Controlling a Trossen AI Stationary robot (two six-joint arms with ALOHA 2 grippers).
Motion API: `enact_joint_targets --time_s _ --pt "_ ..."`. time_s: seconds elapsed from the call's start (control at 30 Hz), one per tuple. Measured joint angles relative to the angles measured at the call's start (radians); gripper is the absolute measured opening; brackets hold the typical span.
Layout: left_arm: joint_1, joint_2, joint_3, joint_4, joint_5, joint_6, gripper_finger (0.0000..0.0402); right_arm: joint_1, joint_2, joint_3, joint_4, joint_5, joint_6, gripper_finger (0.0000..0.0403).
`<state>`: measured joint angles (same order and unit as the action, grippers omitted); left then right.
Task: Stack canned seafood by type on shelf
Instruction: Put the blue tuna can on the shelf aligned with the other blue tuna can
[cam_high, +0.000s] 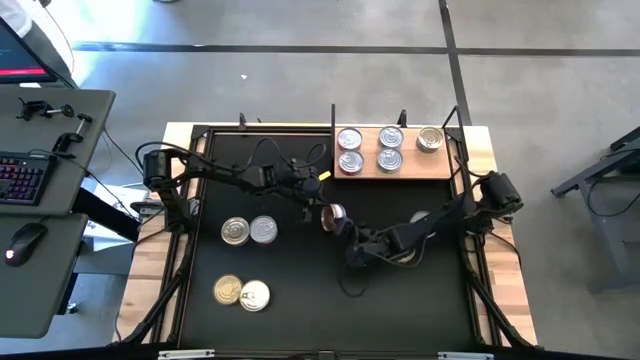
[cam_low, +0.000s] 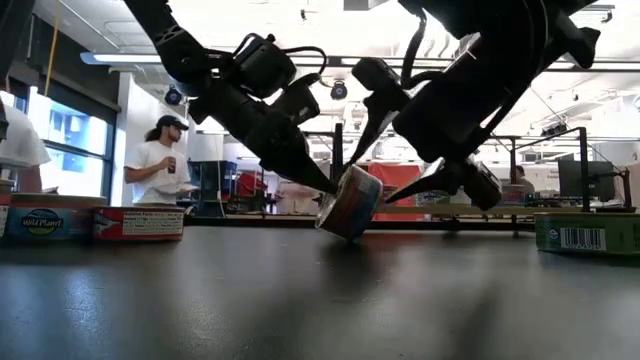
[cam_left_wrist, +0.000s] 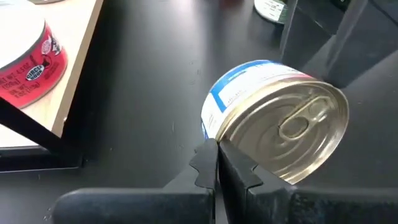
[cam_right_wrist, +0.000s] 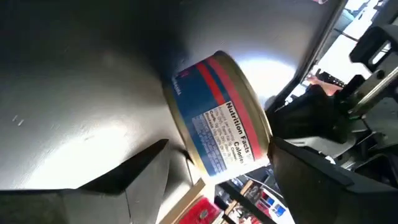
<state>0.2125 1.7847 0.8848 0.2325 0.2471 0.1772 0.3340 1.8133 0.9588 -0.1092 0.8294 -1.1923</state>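
High view: left arm is reaching in from the mat's left edge, elbowed toward the middle, left gripper (cam_high: 318, 207) ending just at a tilted can (cam_high: 333, 213); right arm is coming in from the right edge, bent low, right gripper (cam_high: 350, 240) sitting just to the right of that can. Shelf (cam_high: 400, 166), pale wood with thin black posts, is lying beyond both jaws and carrying five silver- and gold-lidded cans in short rows; four loose cans (cam_high: 248, 231) are sitting on the black mat (cam_high: 290, 300) well off to the left gripper's outer side. Low view: both dark arms are angling down from above and meeting at the can (cam_low: 351, 202), which is tipped on its edge, one rim on the mat, red and blue label bands showing; flat cans are resting far off to either side. Left wrist view: left fingers (cam_left_wrist: 239, 171) are pressed together, tips touching, nothing between them, their points right against the can (cam_left_wrist: 280, 127) at its lower rim; can is round, low, ribbed silver lid with pull tab facing the camera, blue label on its side. Right wrist view: right fingers (cam_right_wrist: 311, 180) are standing wide apart, can (cam_right_wrist: 217, 118) sitting tilted between and ahead of them, not pinched; nutrition label and red stripe showing.
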Motion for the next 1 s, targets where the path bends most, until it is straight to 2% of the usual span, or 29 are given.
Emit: enact_joint_targets --time_s 0.27,0.47,0.63,1.0 --pt "0.002 0.000 0.000 0.007 0.026 0.000 0.0000 0.000 0.001 -0.002 0.065 -0.045 -0.106 0.0266" --pt "0.000 0.000 0.000 0.006 0.018 0.000 0.0000 -0.029 0.001 -0.002 0.065 -0.071 -0.036 0.0266" --pt "0.000 0.000 0.000 0.006 0.017 -0.008 0.0000 -0.053 0.001 -0.003 0.059 -0.157 -0.012 0.0266" --pt "-0.009 0.000 0.000 0.004 0.006 -0.008 0.0000 -0.088 0.001 -0.003 0.108 -0.231 0.096 0.0255"
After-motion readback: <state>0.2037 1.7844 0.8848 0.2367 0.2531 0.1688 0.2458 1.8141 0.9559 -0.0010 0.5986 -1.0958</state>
